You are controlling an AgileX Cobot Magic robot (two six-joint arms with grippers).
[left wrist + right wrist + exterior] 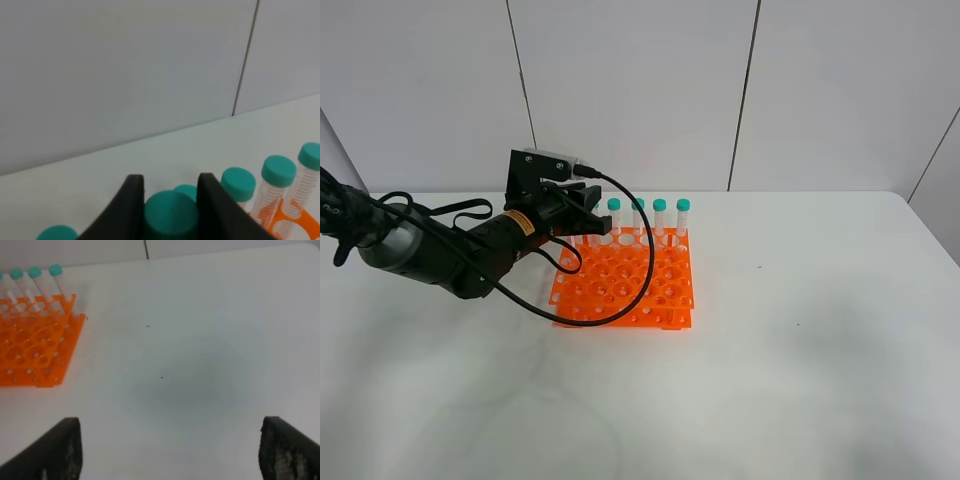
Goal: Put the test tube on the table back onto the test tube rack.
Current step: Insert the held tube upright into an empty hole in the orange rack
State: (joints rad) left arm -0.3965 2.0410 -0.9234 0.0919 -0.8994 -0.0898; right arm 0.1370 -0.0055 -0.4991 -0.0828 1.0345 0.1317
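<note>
Left gripper (170,200) closed on the test tube (170,217) at its cap, tube upright, above the test tube rack (625,285) back row, between the leftmost standing tube and the other four. Next: lower straight down. Right gripper (170,450) open, empty, well apart.

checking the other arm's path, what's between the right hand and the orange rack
Only bare white table between the open right hand and the rack, per the right wrist view.
</note>
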